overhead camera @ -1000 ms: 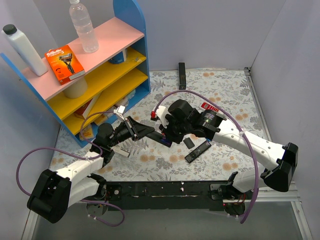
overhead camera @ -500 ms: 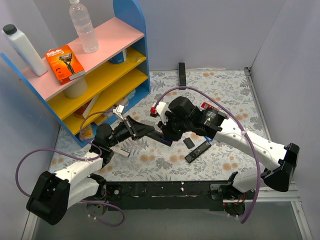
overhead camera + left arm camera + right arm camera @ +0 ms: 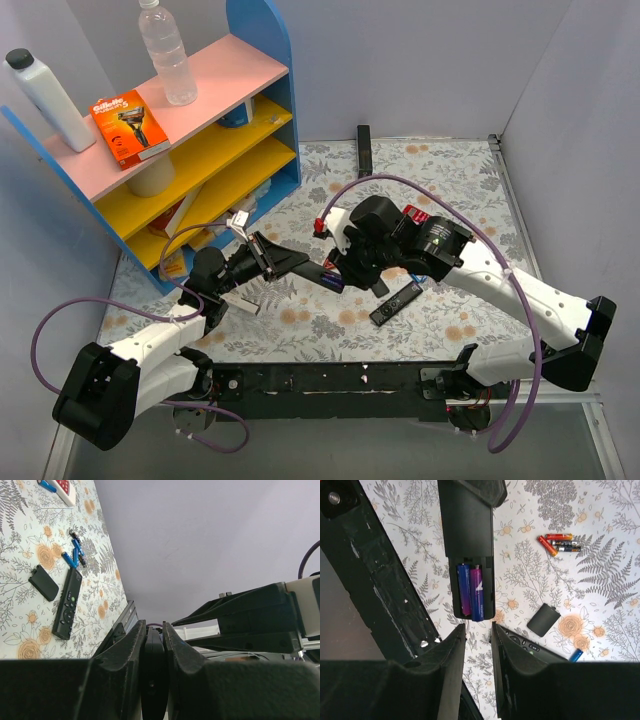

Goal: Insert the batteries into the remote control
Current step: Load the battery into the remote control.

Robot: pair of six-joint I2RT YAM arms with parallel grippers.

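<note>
My left gripper (image 3: 297, 262) is shut on the edges of the black remote control (image 3: 330, 278) and holds it above the table; it grips the remote edge-on in the left wrist view (image 3: 153, 645). In the right wrist view the remote (image 3: 466, 535) lies back up with its compartment open, and two blue batteries (image 3: 470, 592) lie side by side inside. My right gripper (image 3: 478, 630) is open and empty, just off the remote's battery end. The black battery cover (image 3: 543, 619) lies on the table. More blue batteries (image 3: 74, 553) lie loose farther right.
A second black remote (image 3: 397, 302) lies buttons-up beside the cover (image 3: 377, 285). Red/orange cells (image 3: 558, 542) and a red-and-white remote (image 3: 420, 213) lie behind. A coloured shelf unit (image 3: 200, 150) stands at the back left. A black bar (image 3: 364, 150) lies at the table's far edge.
My right arm has shifted a little to the right, and its gripper has drawn slightly back from the remote's end. The left arm and the remote have not moved.
</note>
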